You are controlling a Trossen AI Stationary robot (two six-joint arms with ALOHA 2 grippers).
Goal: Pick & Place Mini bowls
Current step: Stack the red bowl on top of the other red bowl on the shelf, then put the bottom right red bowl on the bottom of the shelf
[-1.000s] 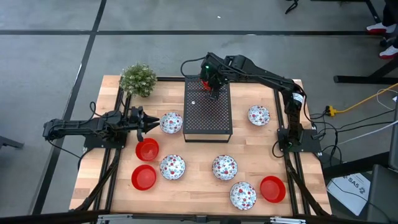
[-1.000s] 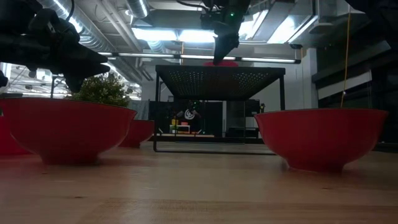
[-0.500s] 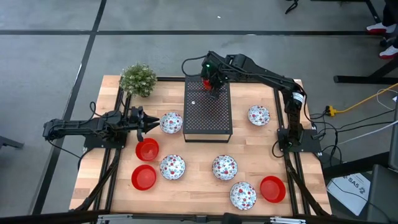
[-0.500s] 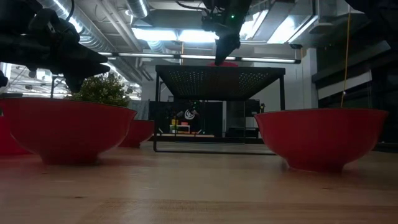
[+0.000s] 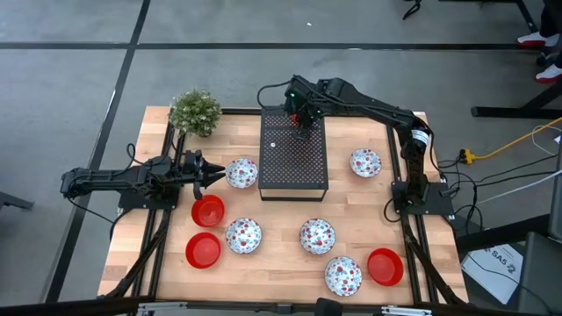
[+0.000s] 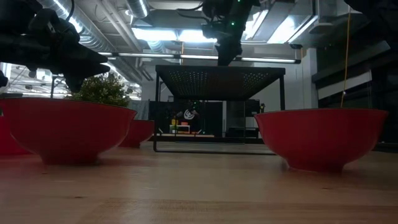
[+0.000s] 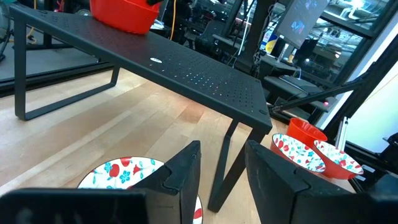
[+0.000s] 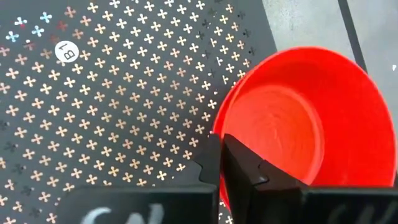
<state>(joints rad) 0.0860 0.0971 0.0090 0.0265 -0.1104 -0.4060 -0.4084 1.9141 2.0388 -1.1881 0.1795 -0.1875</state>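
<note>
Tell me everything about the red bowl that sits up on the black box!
The red bowl is small, round and plain glossy red, with faint rings inside. It looks empty and sits upright on the black box, on its perforated top at the far end. The right gripper is at the bowl's rim; its jaws look nearly together there, but whether they pinch the rim cannot be told. From the left wrist view the bowl shows on the box's top.

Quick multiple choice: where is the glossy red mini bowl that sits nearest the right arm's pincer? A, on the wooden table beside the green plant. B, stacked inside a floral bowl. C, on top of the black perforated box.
C: the right wrist view shows the glossy red mini bowl resting on the black perforated box, under the right pincer.
</note>
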